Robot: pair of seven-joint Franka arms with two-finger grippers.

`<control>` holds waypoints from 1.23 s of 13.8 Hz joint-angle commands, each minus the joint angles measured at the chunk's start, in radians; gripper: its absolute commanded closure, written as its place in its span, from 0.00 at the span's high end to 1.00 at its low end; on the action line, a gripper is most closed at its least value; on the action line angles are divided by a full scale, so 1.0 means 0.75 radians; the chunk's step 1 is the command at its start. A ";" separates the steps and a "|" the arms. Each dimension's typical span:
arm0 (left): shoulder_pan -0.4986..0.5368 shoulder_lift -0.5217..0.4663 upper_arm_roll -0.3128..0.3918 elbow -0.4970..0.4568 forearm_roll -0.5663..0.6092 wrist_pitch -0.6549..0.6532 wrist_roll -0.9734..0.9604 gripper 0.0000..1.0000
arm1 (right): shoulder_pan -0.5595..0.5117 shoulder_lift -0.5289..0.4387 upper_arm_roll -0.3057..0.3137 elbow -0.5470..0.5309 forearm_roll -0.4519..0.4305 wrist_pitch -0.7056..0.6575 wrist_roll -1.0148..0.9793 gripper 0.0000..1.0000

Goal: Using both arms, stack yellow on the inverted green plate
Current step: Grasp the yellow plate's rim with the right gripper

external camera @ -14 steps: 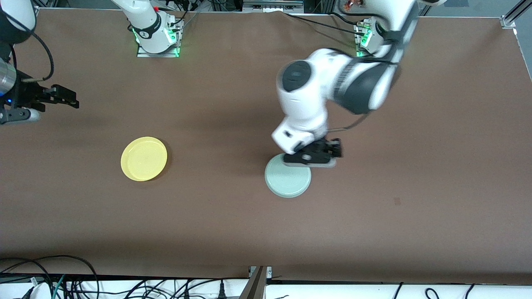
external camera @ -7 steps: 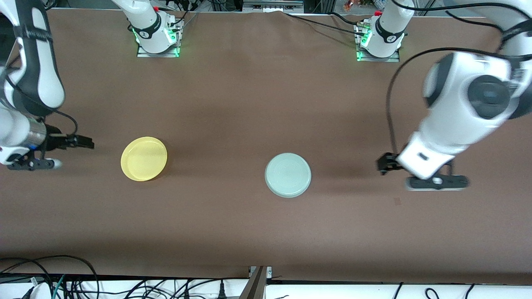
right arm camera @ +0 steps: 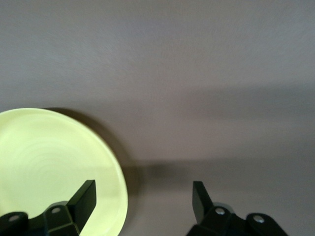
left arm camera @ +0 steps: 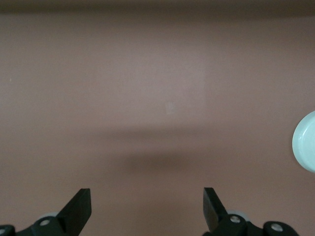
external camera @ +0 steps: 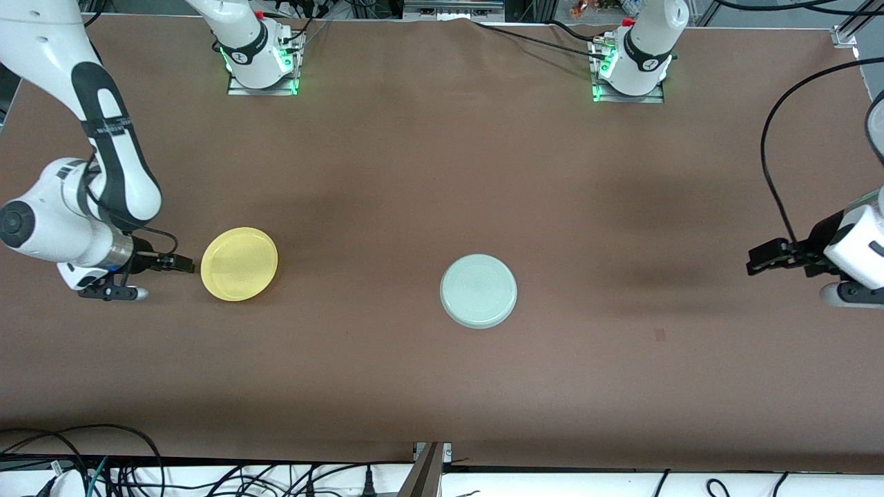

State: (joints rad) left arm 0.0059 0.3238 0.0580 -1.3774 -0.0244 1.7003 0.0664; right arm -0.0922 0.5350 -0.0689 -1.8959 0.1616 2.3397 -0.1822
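The yellow plate [external camera: 239, 264] lies rim up on the brown table toward the right arm's end. The pale green plate [external camera: 478, 290] lies inverted near the table's middle, rings showing on its underside. My right gripper [external camera: 178, 264] is low beside the yellow plate's edge, on the side toward the right arm's end. In the right wrist view it [right arm camera: 142, 196] is open, one finger over the plate's [right arm camera: 49, 167] rim, the other over bare table. My left gripper [external camera: 756, 266] is open and empty at the left arm's end; its wrist view [left arm camera: 146, 196] shows the green plate's edge [left arm camera: 307, 142].
The brown table cloth [external camera: 442, 172] carries nothing else. Both arm bases [external camera: 259, 59] [external camera: 632, 65] stand along the edge farthest from the front camera. Cables lie off the table's edge nearest that camera [external camera: 207, 476].
The left arm swung away from over the green plate to its own end of the table. The right arm came down and moved in to the yellow plate's edge.
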 commanded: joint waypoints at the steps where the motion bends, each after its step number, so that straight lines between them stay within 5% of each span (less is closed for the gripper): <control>1: 0.004 -0.117 0.019 -0.145 -0.029 -0.013 0.040 1.00 | -0.018 -0.006 0.018 -0.072 0.109 0.042 -0.019 0.67; 2: 0.004 -0.129 0.021 -0.164 -0.029 -0.013 0.040 1.00 | -0.018 -0.006 0.022 -0.078 0.124 0.043 -0.029 0.47; 4: -0.010 -0.170 0.021 -0.213 -0.029 -0.013 0.036 1.00 | -0.016 -0.002 0.030 -0.084 0.130 0.042 -0.037 0.22; 7: -0.026 -0.176 0.019 -0.235 -0.029 -0.021 0.036 1.00 | -0.016 0.011 0.030 -0.088 0.132 0.036 -0.110 0.00; 14: -0.008 -0.127 0.015 -0.192 -0.031 -0.013 0.012 1.00 | -0.004 -0.099 0.049 -0.045 0.224 -0.184 -0.156 0.00; 17: -0.026 -0.119 0.013 -0.166 -0.029 -0.013 -0.027 1.00 | -0.004 -0.145 0.159 0.067 0.239 -0.360 0.042 0.00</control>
State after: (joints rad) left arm -0.0036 0.2281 0.0646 -1.5210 -0.0244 1.6905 0.0599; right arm -0.0900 0.4643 -0.0004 -1.8843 0.3234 2.1492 -0.2335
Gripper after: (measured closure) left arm 0.000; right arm 0.982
